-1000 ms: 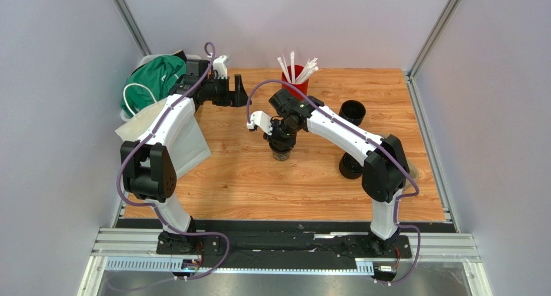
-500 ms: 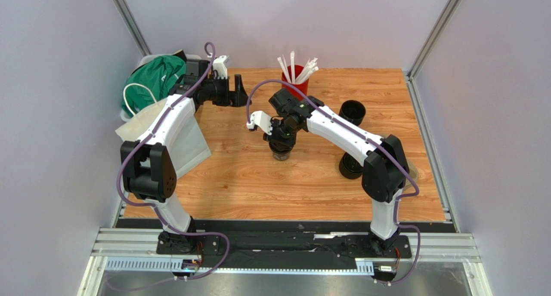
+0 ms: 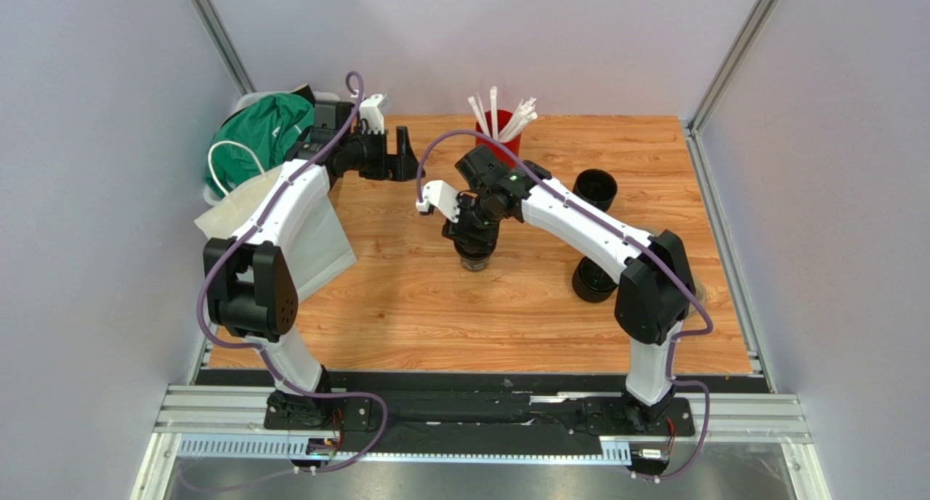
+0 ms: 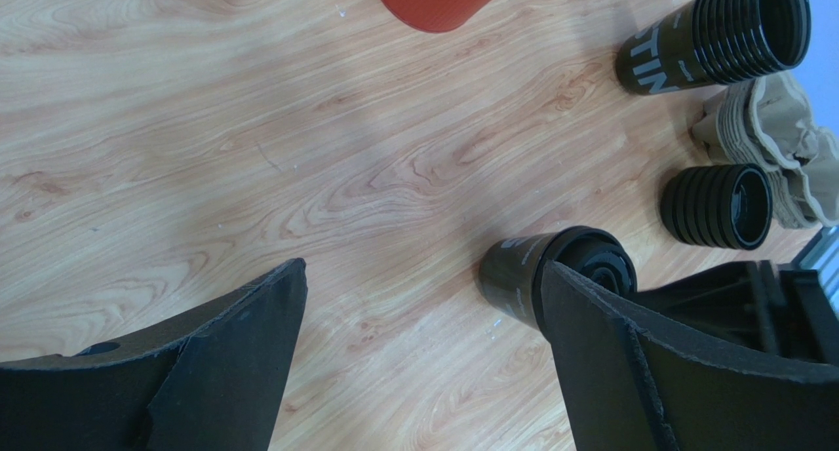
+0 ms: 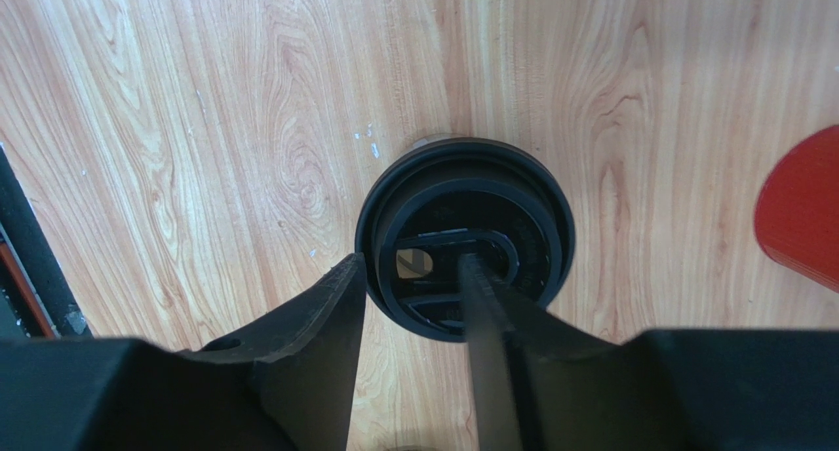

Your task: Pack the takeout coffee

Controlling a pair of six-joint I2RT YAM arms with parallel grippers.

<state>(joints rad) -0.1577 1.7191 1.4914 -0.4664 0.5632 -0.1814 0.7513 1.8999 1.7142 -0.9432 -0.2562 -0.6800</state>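
My left jaws spread wide, empty, hovering over far-left tabletop (image 3: 415,304). My right jaws partly open, pointing down at lidded black cup (image 5: 512,205) standing mid-tabletop: one finger (image 5: 325,313) outside rim, other across lid, no grip visible. Unlidded black cups (image 3: 596,186) right; red straw cup (image 3: 504,129) behind.

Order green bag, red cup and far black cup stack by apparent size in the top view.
Largest: green bag. Red cup and far black cup stack look alike; the right arm partly hides the cup.
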